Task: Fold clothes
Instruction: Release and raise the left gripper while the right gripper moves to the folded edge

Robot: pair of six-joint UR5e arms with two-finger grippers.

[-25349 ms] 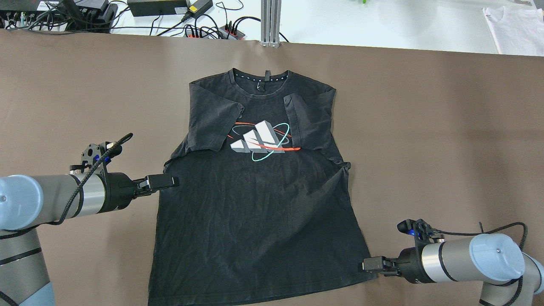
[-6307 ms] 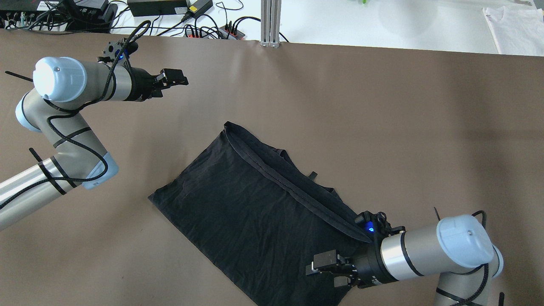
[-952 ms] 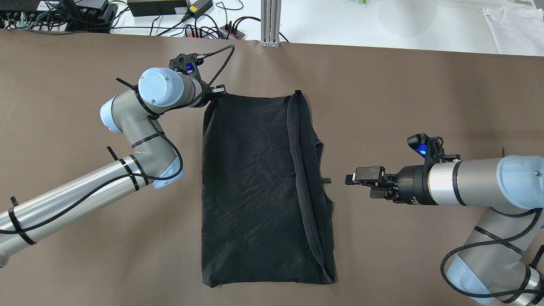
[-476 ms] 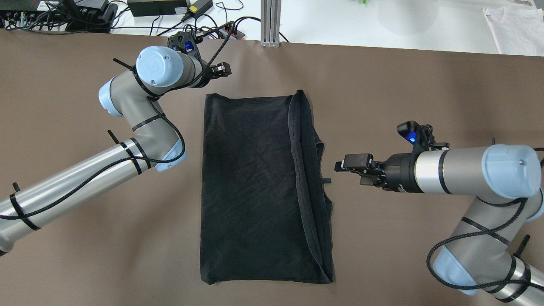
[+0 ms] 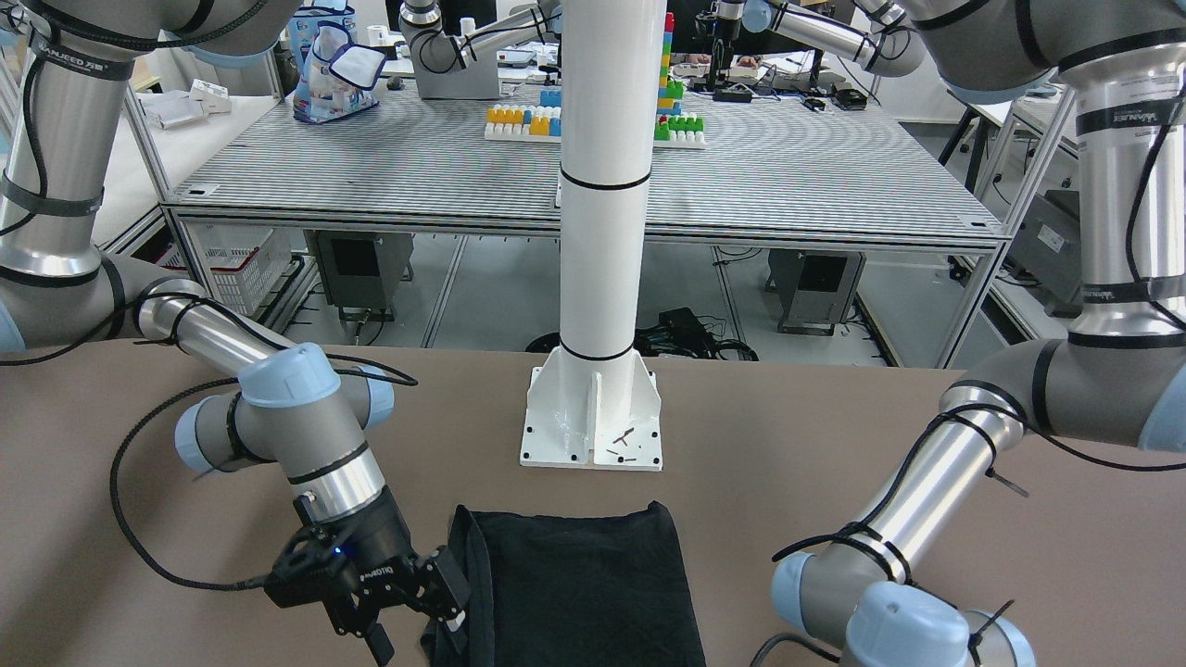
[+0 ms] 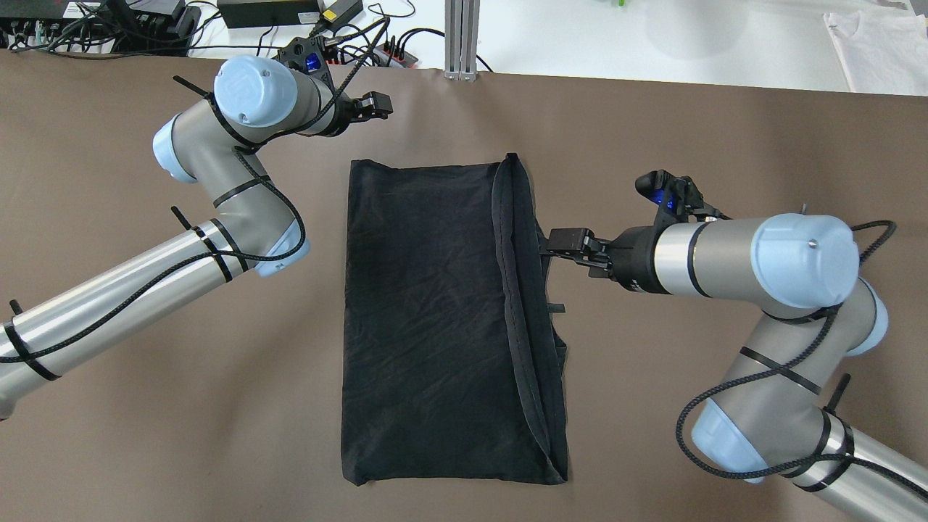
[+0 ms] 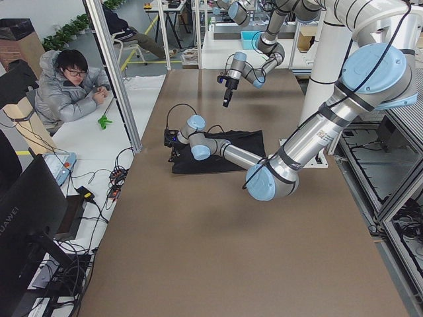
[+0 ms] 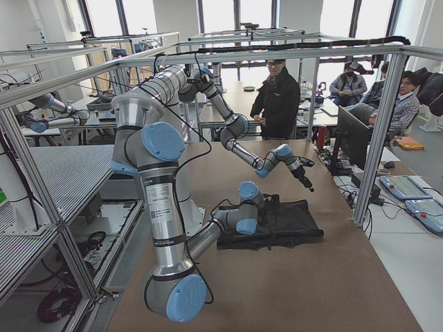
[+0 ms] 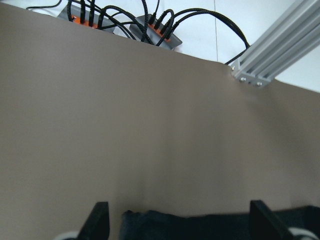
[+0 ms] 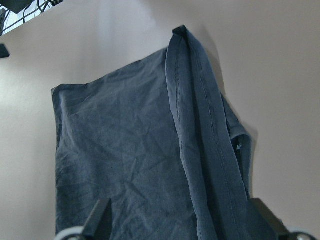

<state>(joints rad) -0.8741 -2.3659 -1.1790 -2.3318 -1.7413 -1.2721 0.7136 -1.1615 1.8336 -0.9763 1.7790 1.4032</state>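
Note:
The black garment (image 6: 435, 319) lies folded in a long rectangle on the brown table, its doubled hem (image 6: 518, 290) along the right side. It also shows in the front view (image 5: 593, 593) and the right wrist view (image 10: 125, 150). My left gripper (image 6: 377, 107) is open and empty, beyond the garment's far left corner and clear of it; the left wrist view (image 9: 177, 205) shows only the garment's far edge (image 9: 200, 227). My right gripper (image 6: 562, 243) is open and empty in the air above the garment's right edge.
The white pole's base plate (image 5: 591, 426) stands on the table just behind the garment. Power strips and cables (image 6: 362, 54), an aluminium post (image 6: 462, 36) and a white cloth (image 6: 877, 51) lie past the table's far edge. People sit beyond the table's ends (image 7: 66, 86).
My left gripper has let go of the garment's far left corner and moved away toward the far edge. My right gripper has moved left and farther, to above the garment's right edge.

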